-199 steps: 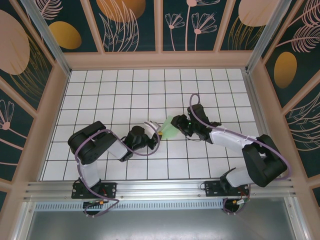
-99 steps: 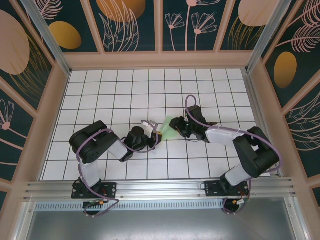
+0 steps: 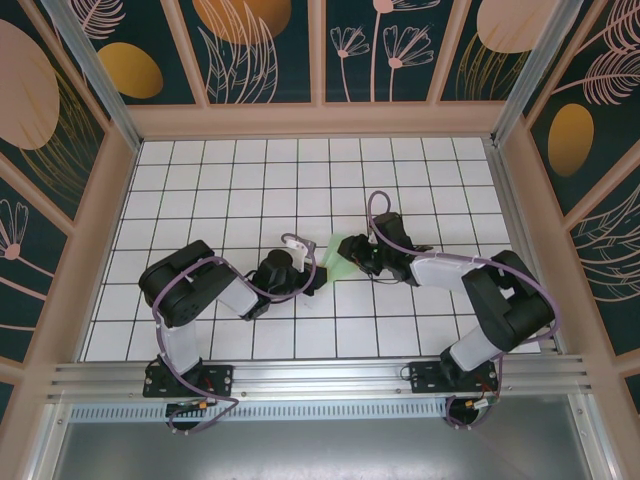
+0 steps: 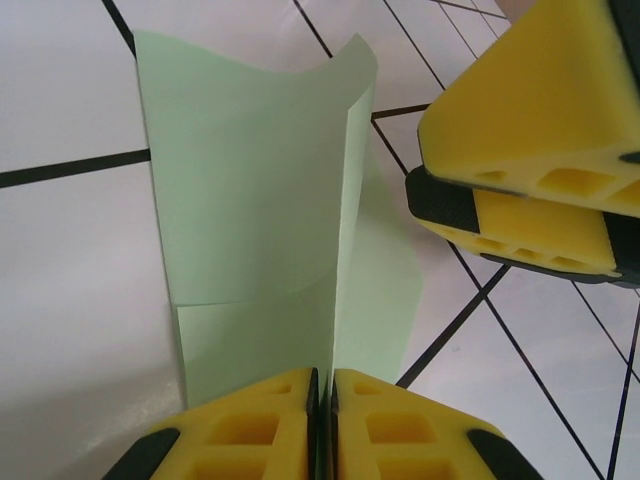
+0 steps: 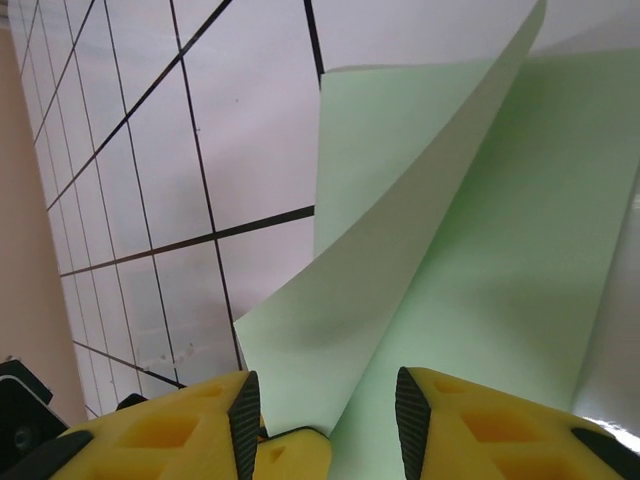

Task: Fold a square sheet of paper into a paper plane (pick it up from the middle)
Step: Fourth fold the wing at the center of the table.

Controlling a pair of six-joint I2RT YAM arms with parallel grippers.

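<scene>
The pale mint-green square sheet of paper (image 3: 339,251) is folded along a centre crease and lies on the tiles, its flaps curling apart (image 4: 250,200). My left gripper (image 4: 325,400) is shut on the crease at the near end, and in the top view it (image 3: 313,270) sits left of the paper. My right gripper (image 5: 322,410) is open, with a loose flap (image 5: 480,250) lying between its jaws untouched. It (image 3: 354,257) comes at the paper from the right. Its yellow fingers (image 4: 530,130) show in the left wrist view. A finished paper plane is out of view.
The white grid-tiled table (image 3: 250,180) is ringed by a raised wooden frame (image 3: 320,120). Both arms fold low towards the table's middle, their grippers nearly touching. The right arm's elbow (image 3: 510,300) sits near the right wall.
The right arm has folded in, bringing its gripper slightly left and closer to the paper. The left gripper keeps its hold and has turned a little.
</scene>
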